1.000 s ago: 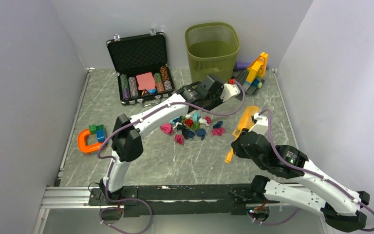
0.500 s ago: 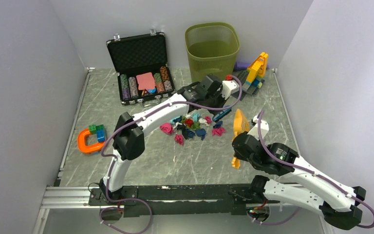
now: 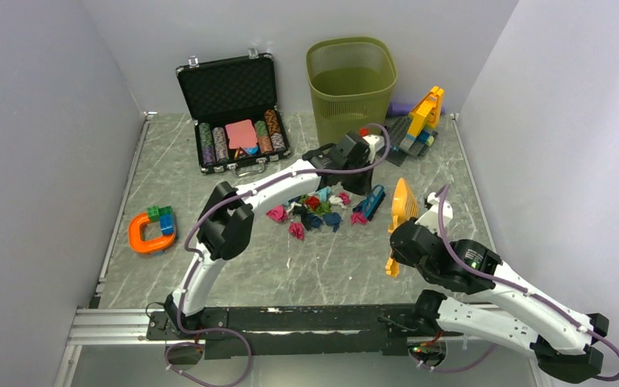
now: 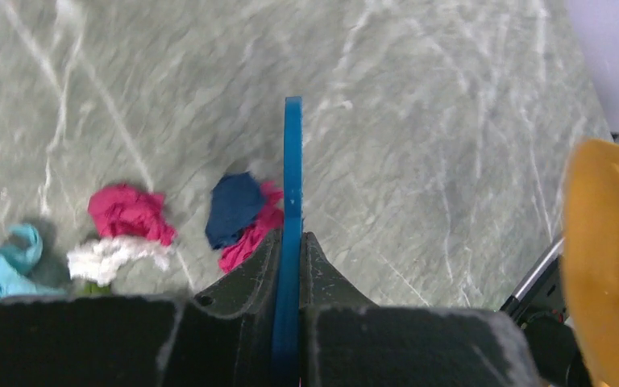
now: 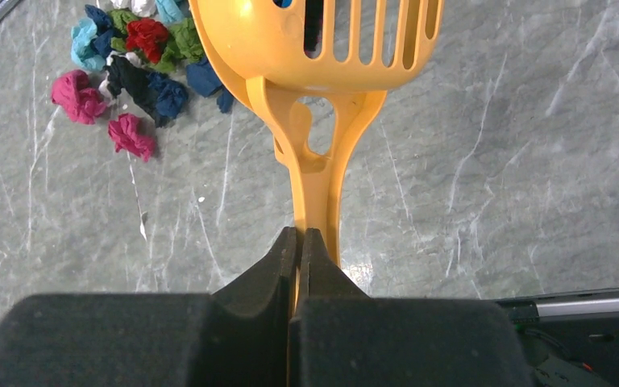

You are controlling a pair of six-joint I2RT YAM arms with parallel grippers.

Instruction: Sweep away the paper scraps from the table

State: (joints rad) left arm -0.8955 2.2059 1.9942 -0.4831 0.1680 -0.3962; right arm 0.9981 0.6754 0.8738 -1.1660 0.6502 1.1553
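Note:
The paper scraps (image 3: 318,206) lie in a loose pile of pink, red, navy, teal, green and white wads mid-table (image 3: 290,266). My left gripper (image 3: 363,171) is shut on a flat blue sweeping blade (image 3: 371,201), which stands edge-on just right of the pile. In the left wrist view the blade (image 4: 292,177) runs out from the left gripper (image 4: 292,239), beside a navy wad (image 4: 234,208) and a pink wad (image 4: 125,211). My right gripper (image 5: 300,235) is shut on the handle of a yellow slotted scoop (image 5: 322,48). The scoop (image 3: 403,205) stands right of the blade, and the scraps (image 5: 129,64) lie to its left.
A green mesh bin (image 3: 351,76) stands at the back. An open black case of poker chips (image 3: 234,113) is back left. Yellow and blue toy bricks (image 3: 419,121) sit back right. An orange horseshoe piece with bricks (image 3: 149,230) lies at the left. A metal rail (image 3: 121,324) edges the front.
My left gripper has swung the blue blade down from near the bin to the pile's right side. The right gripper closed on the scoop handle and turned the scoop.

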